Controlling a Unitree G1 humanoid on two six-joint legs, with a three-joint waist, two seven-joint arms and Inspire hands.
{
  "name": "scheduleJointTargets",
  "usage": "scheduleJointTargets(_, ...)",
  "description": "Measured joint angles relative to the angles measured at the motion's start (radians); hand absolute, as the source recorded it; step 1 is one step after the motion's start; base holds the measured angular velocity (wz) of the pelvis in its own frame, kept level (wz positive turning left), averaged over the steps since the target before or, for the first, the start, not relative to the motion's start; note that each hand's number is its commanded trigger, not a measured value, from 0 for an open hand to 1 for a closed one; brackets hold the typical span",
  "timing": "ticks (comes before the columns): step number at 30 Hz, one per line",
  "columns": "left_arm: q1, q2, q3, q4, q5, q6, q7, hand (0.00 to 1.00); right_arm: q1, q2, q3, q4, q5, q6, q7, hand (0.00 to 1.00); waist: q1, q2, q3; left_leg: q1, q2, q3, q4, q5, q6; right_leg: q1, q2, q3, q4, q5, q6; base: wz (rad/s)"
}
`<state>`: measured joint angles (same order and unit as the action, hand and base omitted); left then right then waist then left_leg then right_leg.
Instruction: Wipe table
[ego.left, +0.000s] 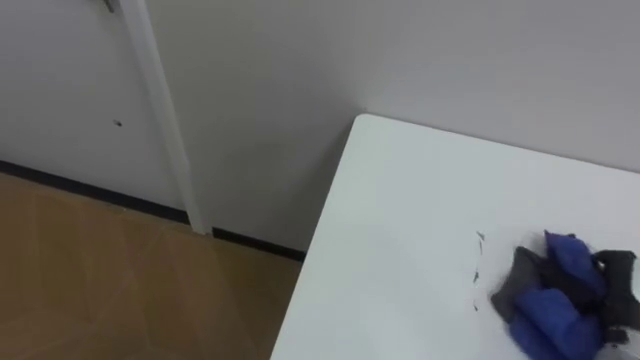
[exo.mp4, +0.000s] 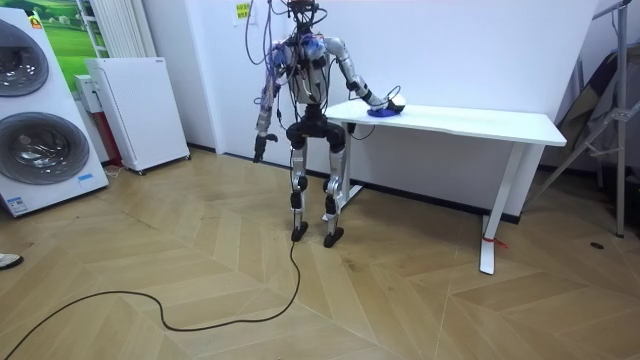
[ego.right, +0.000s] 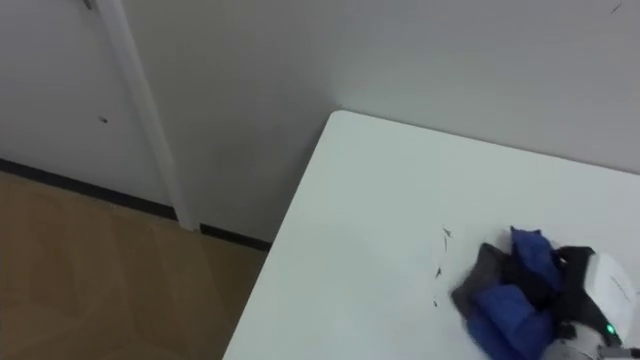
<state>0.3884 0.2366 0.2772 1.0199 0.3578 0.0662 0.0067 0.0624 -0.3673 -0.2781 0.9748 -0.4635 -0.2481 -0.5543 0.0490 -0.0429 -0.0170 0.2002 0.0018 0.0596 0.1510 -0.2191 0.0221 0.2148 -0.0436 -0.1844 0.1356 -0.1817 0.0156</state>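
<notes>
White table (ego.left: 400, 200): robot stands at one end. Blue cloth (ego.left: 555, 310) lies bunched on the table near that end, the right hand (ego.right: 600, 290) fingers clenched round it. Left hand (exo.mp4: 258, 152) hangs idle, fingers open. Dark marks (ego.left: 477, 262) lie just beside the cloth. Risk: the wadded cloth may skip the marks.

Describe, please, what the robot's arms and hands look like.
Both arms are slim, silvery-grey metal segments: the right arm and the left arm. The right hand, at the blue cloth, has black fingers and a white casing at its back with a small green light. The left hand looks dark in the room view.
</notes>
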Motion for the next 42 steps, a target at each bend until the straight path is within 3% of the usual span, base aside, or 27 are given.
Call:
scheduleJointTargets(5,0.002,-0.004,0.014,-0.008,0.000,-0.001,0.000,0.00,0.048,0.000,-0.061,0.002,-0.015,0.005,-0.011,1.00,-0.021,-0.014,-0.0053,-0.001,-0.001,-0.003,0.001,-0.001,0.001,0.004,-0.001,-0.006,-0.003,-0.003,0.001,0.02)
scheduleJointTargets(7,-0.001,-0.009,0.012,-0.021,0.001,-0.001,-0.001,0.00,0.054,0.000,-0.050,-0.013,-0.016,0.024,-0.013,1.00,-0.010,-0.016,-0.0053,0.001,0.000,0.009,0.002,-0.001,0.000,0.001,0.001,0.004,-0.001,-0.003,0.001,-0.15)
scheduleJointTargets(10,-0.023,-0.017,-0.054,-0.019,-0.005,-0.001,0.000,0.00,0.030,0.000,-0.001,-0.034,-0.053,0.078,-0.036,1.00,-0.008,-0.014,-0.0050,0.002,0.001,0.012,0.002,-0.001,0.001,-0.005,0.003,0.014,0.005,-0.003,0.000,-0.12)
scheduleJointTargets(13,-0.048,-0.026,-0.118,-0.014,-0.013,-0.001,0.001,0.00,0.018,0.008,0.047,-0.102,-0.132,0.151,-0.036,1.00,0.021,-0.009,-0.0017,0.003,0.003,0.020,0.001,-0.002,0.000,-0.023,0.012,0.046,0.021,0.001,-0.006,-0.37)
scheduleJointTargets(15,-0.068,-0.031,-0.166,0.000,-0.012,0.000,0.000,0.00,-0.005,0.011,0.139,-0.202,-0.223,0.205,-0.012,1.00,0.051,0.002,0.0105,-0.008,0.009,0.009,0.000,-0.005,-0.003,-0.049,0.018,0.040,0.037,0.008,-0.014,-0.51)
scheduleJointTargets(16,-0.075,-0.032,-0.178,0.006,-0.012,0.000,0.000,0.00,-0.008,0.015,0.163,-0.229,-0.254,0.208,-0.004,1.00,0.057,0.003,0.0108,-0.013,0.009,0.003,0.000,-0.005,-0.003,-0.055,0.020,0.040,0.035,0.012,-0.016,-0.34)
scheduleJointTargets(17,-0.091,-0.034,-0.187,0.018,-0.012,0.000,-0.003,0.00,-0.020,0.027,0.227,-0.281,-0.298,0.224,0.010,1.00,0.075,0.004,0.0165,-0.016,0.009,-0.013,0.000,-0.005,-0.003,-0.061,0.025,0.040,0.035,0.016,-0.019,-0.22)
scheduleJointTargets(20,-0.106,-0.035,-0.222,0.019,-0.013,0.020,-0.003,0.00,-0.100,0.066,0.403,-0.369,-0.348,0.263,0.073,1.00,0.116,0.003,0.0205,-0.032,0.012,-0.029,0.001,-0.003,-0.009,-0.078,0.029,0.028,0.034,0.019,-0.024,-0.04)
scheduleJointTargets(21,-0.114,-0.037,-0.225,0.017,-0.012,0.021,-0.011,0.00,-0.144,0.084,0.456,-0.389,-0.388,0.264,0.103,1.00,0.136,0.004,0.0311,-0.038,0.012,-0.036,0.001,0.000,-0.011,-0.082,0.030,0.026,0.033,0.019,-0.025,0.15)
scheduleJointTargets(23,-0.113,-0.038,-0.230,0.009,-0.012,0.021,-0.020,0.00,-0.208,0.102,0.518,-0.391,-0.428,0.258,0.137,1.00,0.165,0.002,0.0335,-0.051,0.012,-0.039,0.001,0.003,-0.011,-0.092,0.030,0.017,0.029,0.018,-0.026,0.18)
scheduleJointTargets(24,-0.108,-0.037,-0.234,0.009,-0.012,0.023,-0.021,0.00,-0.244,0.106,0.550,-0.391,-0.445,0.254,0.156,1.00,0.190,0.002,0.0331,-0.055,0.010,-0.045,0.001,0.005,-0.011,-0.093,0.030,0.013,0.023,0.018,-0.026,0.18)
scheduleJointTargets(26,-0.101,-0.034,-0.236,0.009,-0.013,0.030,-0.025,0.00,-0.278,0.107,0.577,-0.393,-0.454,0.248,0.174,1.00,0.203,-0.004,0.0292,-0.072,0.006,-0.068,0.006,0.005,-0.010,-0.095,0.026,-0.005,0.015,0.017,-0.025,0.39)
scheduleJointTargets(29,-0.078,-0.028,-0.243,0.009,-0.014,0.046,-0.038,0.00,-0.287,0.098,0.569,-0.384,-0.436,0.244,0.173,1.00,0.200,-0.005,0.0272,-0.082,0.002,-0.092,0.016,0.006,-0.009,-0.095,0.020,-0.014,0.015,0.016,-0.024,0.49)
scheduleJointTargets(31,-0.064,-0.024,-0.241,0.008,-0.021,0.048,-0.039,0.00,-0.285,0.086,0.552,-0.342,-0.389,0.212,0.153,1.00,0.193,-0.002,0.0278,-0.079,0.002,-0.092,0.016,0.006,-0.009,-0.086,0.019,-0.011,0.013,0.016,-0.023,0.31)
scheduleJointTargets(35,-0.046,-0.019,-0.238,-0.014,-0.019,0.054,-0.035,0.00,-0.210,0.075,0.448,-0.247,-0.282,0.151,0.051,1.00,0.121,-0.001,0.0228,-0.065,-0.003,-0.108,0.013,0.006,-0.009,-0.051,0.011,-0.038,0.013,0.013,-0.019,0.37)
scheduleJointTargets(38,-0.038,-0.017,-0.197,-0.016,-0.011,0.040,-0.015,0.00,-0.129,0.065,0.297,-0.167,-0.222,0.090,-0.012,1.00,0.089,0.004,0.0091,-0.043,0.001,-0.077,0.011,0.007,-0.008,-0.035,0.007,-0.029,0.016,0.012,-0.017,0.01)
scheduleJointTargets(42,-0.034,-0.013,-0.127,-0.018,0.004,0.029,0.000,0.00,-0.043,0.028,0.128,-0.076,-0.093,0.052,-0.082,1.00,0.049,0.005,0.0026,-0.031,-0.007,-0.044,0.009,0.007,-0.008,-0.019,-0.002,-0.027,0.008,0.010,-0.011,-0.13)
